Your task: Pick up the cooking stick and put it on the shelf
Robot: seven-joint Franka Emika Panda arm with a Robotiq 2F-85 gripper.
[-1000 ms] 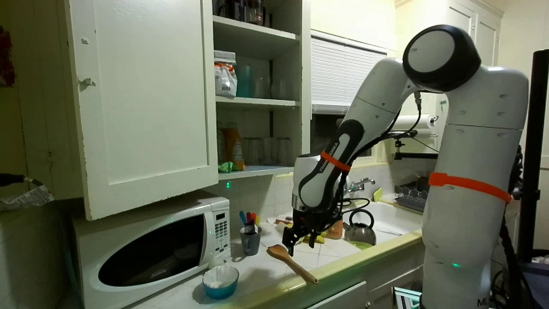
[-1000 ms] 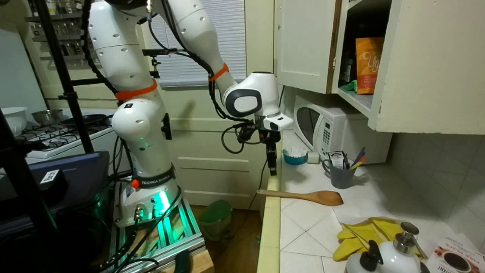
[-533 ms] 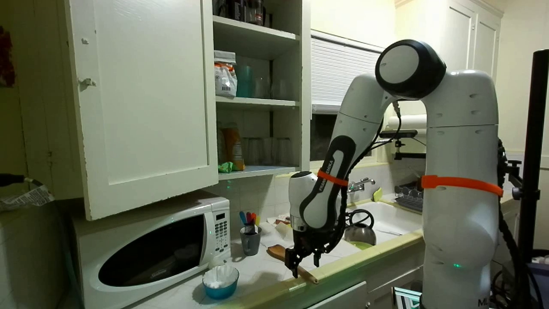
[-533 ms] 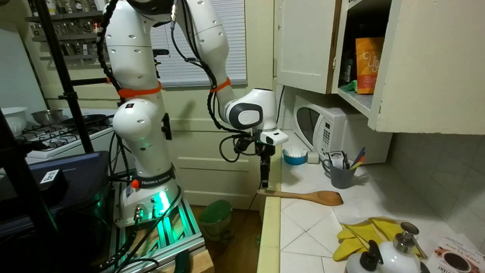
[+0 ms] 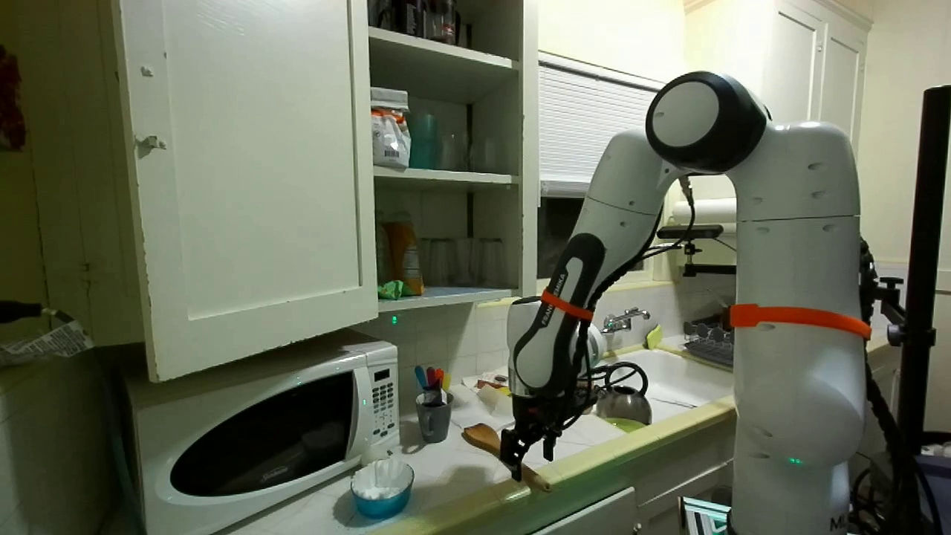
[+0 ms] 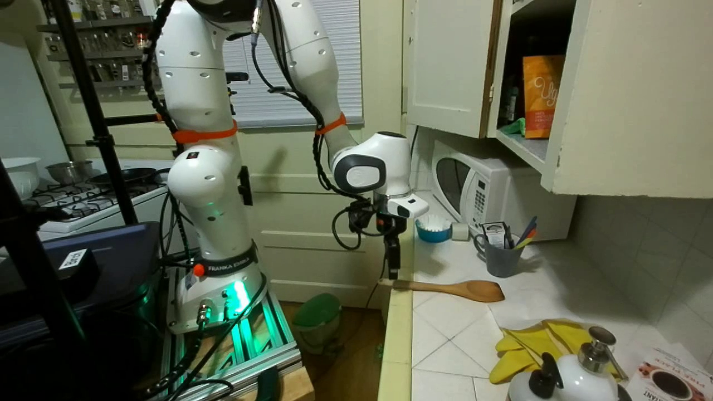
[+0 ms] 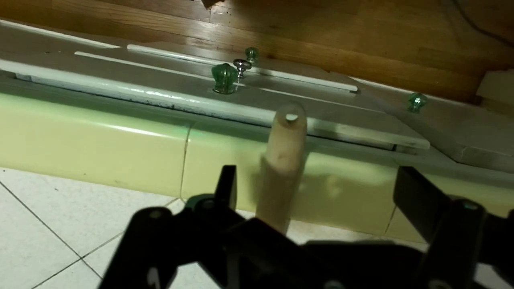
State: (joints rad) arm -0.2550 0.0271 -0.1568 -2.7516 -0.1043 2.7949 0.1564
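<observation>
Both fingers (image 7: pixel 229 182) of your gripper (image 7: pixel 317 184) stand spread, the wooden spatula (image 6: pixel 445 288) lying ungrasped with its handle (image 7: pixel 283 160) between them across the yellow counter edge (image 6: pixel 396 345) — pick-up step, presumably just short of grasping: check height, clench, then lift toward the lowest cupboard shelf (image 5: pixel 446 299).

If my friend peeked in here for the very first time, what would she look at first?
Probably the big white robot arm beside the counter, with its open tool right by the handle of the wooden cooking stick. Then maybe the green light glowing at the arm's base, or the bright orange bag on the lowest cupboard shelf.
</observation>
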